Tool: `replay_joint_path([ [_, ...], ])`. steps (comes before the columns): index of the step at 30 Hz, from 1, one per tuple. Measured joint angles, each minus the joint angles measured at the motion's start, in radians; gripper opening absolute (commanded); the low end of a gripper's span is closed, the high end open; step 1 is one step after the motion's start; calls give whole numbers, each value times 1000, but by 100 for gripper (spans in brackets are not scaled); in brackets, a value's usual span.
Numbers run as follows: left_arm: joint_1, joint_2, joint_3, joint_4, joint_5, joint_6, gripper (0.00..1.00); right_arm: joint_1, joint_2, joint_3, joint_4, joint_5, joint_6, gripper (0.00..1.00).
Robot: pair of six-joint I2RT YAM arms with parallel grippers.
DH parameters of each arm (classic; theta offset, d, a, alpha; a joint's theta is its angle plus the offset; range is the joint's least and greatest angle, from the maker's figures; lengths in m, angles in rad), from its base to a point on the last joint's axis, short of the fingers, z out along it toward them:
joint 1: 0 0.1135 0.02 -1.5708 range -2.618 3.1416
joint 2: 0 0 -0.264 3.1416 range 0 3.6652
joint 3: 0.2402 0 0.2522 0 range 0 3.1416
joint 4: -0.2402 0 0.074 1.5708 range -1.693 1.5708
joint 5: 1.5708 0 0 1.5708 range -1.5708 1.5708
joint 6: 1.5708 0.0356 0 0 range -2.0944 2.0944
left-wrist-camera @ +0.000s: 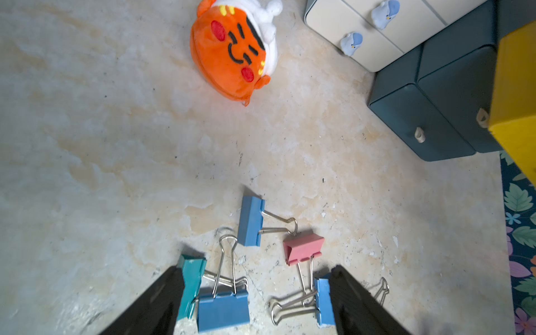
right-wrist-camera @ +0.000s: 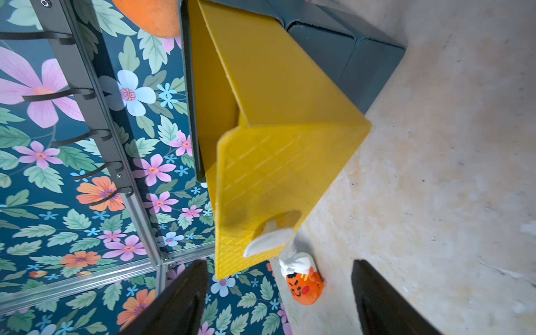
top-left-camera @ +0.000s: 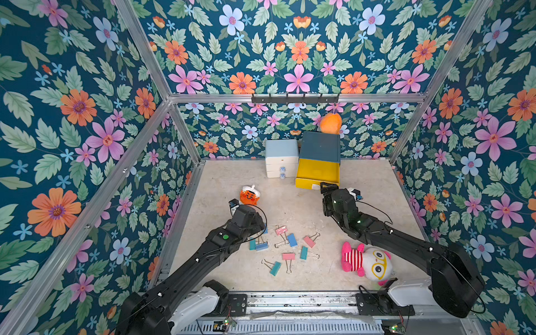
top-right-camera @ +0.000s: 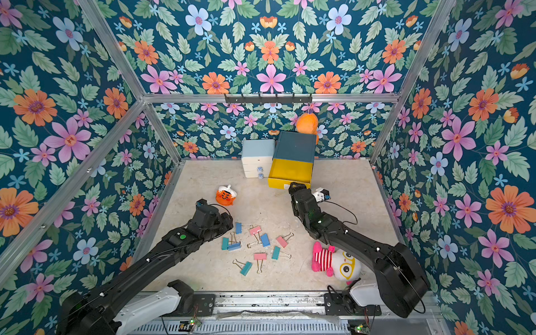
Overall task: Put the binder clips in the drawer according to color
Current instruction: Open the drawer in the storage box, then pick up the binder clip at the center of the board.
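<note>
Left claw [left-wrist-camera: 255, 269]: jaws wide apart, gripping nothing, poised over the binder clips [top-left-camera: 292, 240]. A teal clip [left-wrist-camera: 191, 284] lay just beside one finger and a blue clip [left-wrist-camera: 223, 310] between the two.

Right claw [right-wrist-camera: 280, 262]: jaws likewise spread, empty, facing the white handle [right-wrist-camera: 268, 242] of the yellow drawer [top-left-camera: 317, 171], near it but not touching.

The drawer stood pulled out of the dark blue-grey cabinet [top-left-camera: 319, 146] at the back of the tabletop [top-left-camera: 232, 179].

The clips lay scattered mid-tabletop, colours mixed, between an orange plush [top-left-camera: 249, 195] and a pink-and-white plush [top-left-camera: 365, 261].
</note>
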Motion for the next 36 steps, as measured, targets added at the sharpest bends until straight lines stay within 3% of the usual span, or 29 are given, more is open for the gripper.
replay_joint_path([
  [8,-230,-27,-41,-93,-106,-245,82,0,-169,18,-304,31,-170,89],
  [14,-454,107,-26,-164,-142,-537,76,0,-300,32,-528,84,-409,88],
  [19,-562,289,66,-291,-103,-774,73,0,-361,58,-665,97,-616,87],
  [27,-641,374,108,-366,-32,-1001,85,0,-452,51,-751,109,-769,87],
  [30,-644,404,101,-339,-13,-1041,90,0,-460,48,-755,105,-794,86],
  [36,-645,465,113,-284,4,-1074,89,1,-465,34,-752,73,-826,86],
])
